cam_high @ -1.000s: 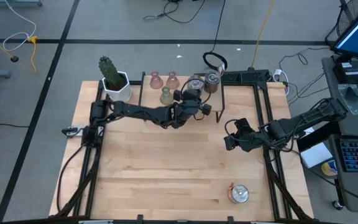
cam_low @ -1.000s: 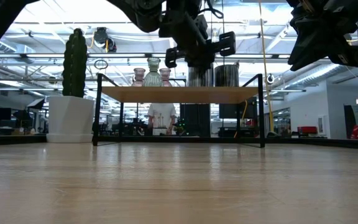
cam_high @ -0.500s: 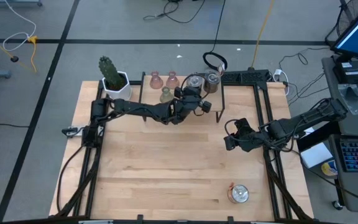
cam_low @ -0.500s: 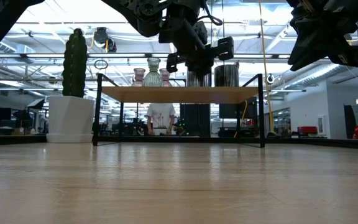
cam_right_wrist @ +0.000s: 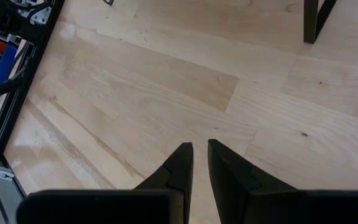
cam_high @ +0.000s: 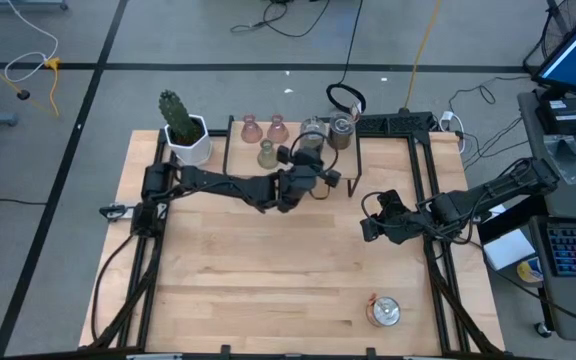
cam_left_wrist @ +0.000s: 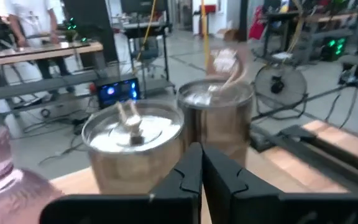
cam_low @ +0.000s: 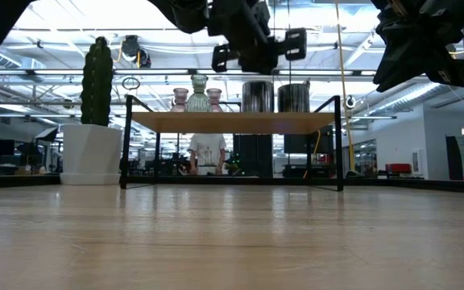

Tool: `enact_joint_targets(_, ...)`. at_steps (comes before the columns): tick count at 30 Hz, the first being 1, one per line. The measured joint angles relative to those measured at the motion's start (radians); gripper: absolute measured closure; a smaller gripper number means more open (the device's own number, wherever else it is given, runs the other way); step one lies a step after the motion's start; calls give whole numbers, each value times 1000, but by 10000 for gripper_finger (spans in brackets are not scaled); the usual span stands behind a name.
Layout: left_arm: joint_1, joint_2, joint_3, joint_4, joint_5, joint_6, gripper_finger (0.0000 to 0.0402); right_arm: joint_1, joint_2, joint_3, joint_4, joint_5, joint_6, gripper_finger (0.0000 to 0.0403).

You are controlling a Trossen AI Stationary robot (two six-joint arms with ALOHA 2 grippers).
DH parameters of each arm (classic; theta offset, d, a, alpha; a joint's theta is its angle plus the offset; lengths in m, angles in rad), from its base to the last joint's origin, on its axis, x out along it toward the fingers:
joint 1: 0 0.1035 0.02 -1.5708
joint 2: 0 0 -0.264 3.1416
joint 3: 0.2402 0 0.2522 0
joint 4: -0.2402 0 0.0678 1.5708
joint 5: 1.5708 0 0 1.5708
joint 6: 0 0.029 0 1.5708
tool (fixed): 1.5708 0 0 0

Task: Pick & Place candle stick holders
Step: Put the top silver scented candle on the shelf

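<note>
**Left end effector empty by the shelf, one silver holder yet to place**

My left end effector (cam_high: 313, 172) sits just in front of the raised shelf (cam_low: 232, 122), fingers pressed together on nothing. Beyond its tips stand two shiny silver holders (cam_left_wrist: 132, 146), round polished metal drums, side by side; the pink holders (cam_high: 263, 127) and the olive holder (cam_high: 266, 153), ribbed cone-shaped glass, stand off to one side of it near the potted cactus (cam_high: 182, 125).

My right end effector (cam_high: 370, 222) hangs over bare wooden surface (cam_high: 268, 270), its fingers nearly together and holding nothing. The last silver holder (cam_high: 384, 311) lies well apart from it, near the front edge.

My worry: a careless swing of the left arm could clip the metal drums or topple the light glass cones. That last holder looks slick and might slip or roll when pinched.
</note>
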Motion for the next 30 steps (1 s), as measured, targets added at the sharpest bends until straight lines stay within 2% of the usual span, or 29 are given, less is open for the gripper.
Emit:
enact_joint_targets(7,23,1,0,-137,18,-178,398,0,0,0,0,0,2,358)
enact_joint_targets(15,38,1,0,-180,25,-232,397,0,0,0,0,0,3,358)
enact_joint_targets(24,79,1,0,-183,108,-258,398,0,0,0,0,-1,3,358)
enact_joint_targets(30,83,1,0,-183,113,-270,391,0,0,0,-1,-1,3,358)
